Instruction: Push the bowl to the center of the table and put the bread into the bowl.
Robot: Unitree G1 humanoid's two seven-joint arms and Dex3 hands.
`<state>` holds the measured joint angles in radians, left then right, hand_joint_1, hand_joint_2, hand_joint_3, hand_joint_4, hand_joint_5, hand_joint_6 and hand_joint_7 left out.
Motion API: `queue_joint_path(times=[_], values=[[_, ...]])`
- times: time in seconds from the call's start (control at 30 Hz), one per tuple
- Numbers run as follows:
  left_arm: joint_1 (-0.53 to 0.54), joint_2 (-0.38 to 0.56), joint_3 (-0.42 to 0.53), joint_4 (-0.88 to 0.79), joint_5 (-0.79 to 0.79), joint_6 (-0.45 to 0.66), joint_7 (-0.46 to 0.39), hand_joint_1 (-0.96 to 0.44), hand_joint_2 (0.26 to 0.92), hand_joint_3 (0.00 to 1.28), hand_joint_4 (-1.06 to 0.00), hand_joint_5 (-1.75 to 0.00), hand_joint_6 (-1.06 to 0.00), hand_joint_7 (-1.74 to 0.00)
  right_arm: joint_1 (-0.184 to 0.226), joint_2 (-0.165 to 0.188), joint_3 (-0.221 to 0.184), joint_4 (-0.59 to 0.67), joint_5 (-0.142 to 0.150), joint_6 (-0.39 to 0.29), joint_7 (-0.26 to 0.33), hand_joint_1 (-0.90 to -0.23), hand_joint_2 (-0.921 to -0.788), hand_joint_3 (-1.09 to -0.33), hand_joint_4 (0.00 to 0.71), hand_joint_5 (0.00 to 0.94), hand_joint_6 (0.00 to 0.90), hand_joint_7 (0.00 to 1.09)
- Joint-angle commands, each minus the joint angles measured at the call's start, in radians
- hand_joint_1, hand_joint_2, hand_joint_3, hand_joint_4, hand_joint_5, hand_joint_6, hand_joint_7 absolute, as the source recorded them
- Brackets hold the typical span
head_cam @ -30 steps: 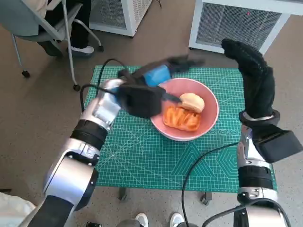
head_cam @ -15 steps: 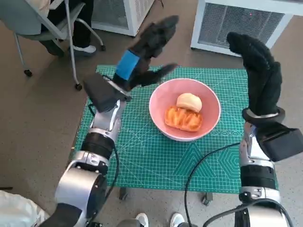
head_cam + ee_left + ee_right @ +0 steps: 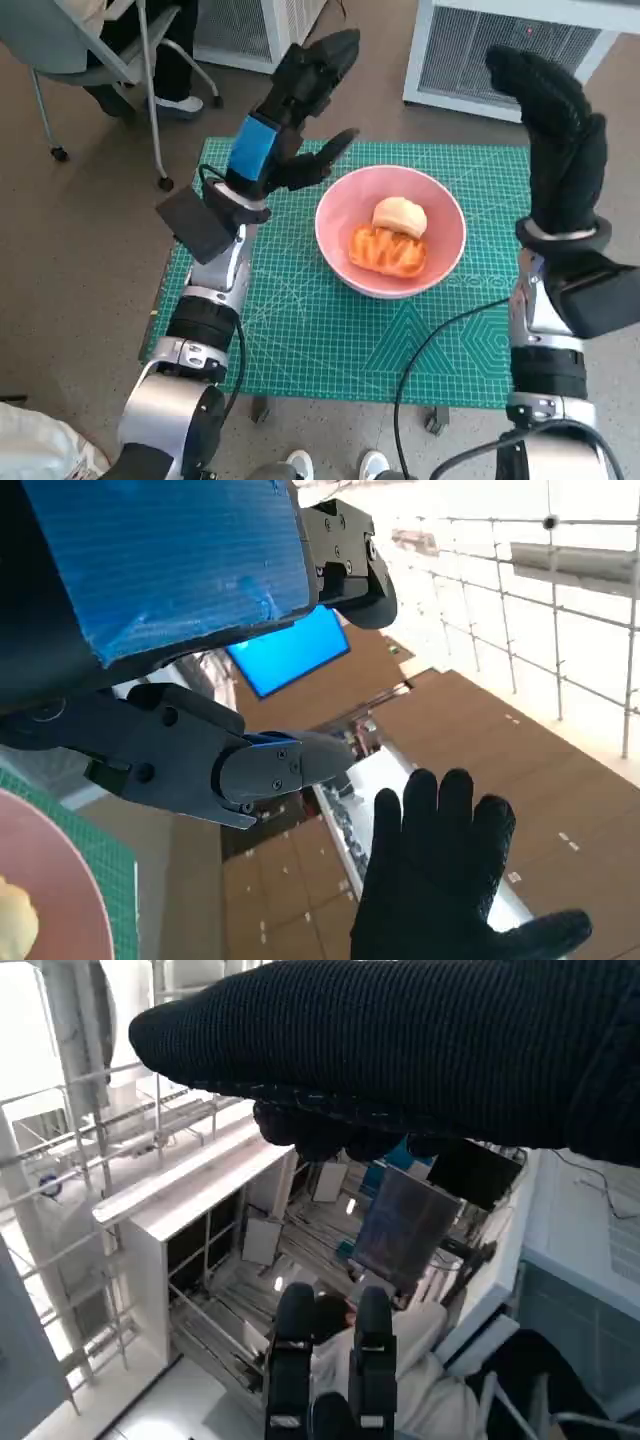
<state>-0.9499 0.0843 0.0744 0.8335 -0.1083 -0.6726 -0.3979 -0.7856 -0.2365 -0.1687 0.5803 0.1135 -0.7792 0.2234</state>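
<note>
Two breads (image 3: 388,239) in bowl (image 3: 443,262), orange one's long axis crosswise; both robot hands raised, empty, fingers spread.

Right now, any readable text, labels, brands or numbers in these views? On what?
None can be read.
The green cutting mat carries only pale grid lines and geometric figures; any printed scale figures are too small to read.
The blue tape on the left hand is plain.
The pink bowl is unmarked.
The blue screen in the left wrist view shows no legible characters.
</note>
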Motion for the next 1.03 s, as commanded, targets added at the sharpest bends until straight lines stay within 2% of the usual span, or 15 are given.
queue_joint_path(times=[0.03,0.27,1.03], values=[[0.015,0.003,-0.011,-0.022,0.014,0.005,0.009,-0.49,0.921,0.50,-0.27,-0.01,-0.02,-0.73,0.009,-0.001,0.005,-0.004,-0.009,0.018,-0.010,-0.669,-0.921,-0.753,0.305,0.009,0.062,0.55],[0.035,-0.005,-0.009,-0.042,0.035,-0.051,0.057,-0.54,0.921,0.55,-0.27,-0.01,-0.01,-0.71,0.000,0.022,0.022,0.005,-0.013,-0.001,-0.013,-0.657,-0.921,-0.752,0.298,0.004,0.070,0.55],[0.085,-0.026,-0.016,-0.144,-0.023,-0.014,0.045,-0.58,0.921,0.58,-0.26,0.00,0.00,-0.73,0.002,0.005,0.030,-0.003,-0.002,0.001,0.001,-0.660,-0.921,-0.750,0.283,0.000,0.068,0.56]])
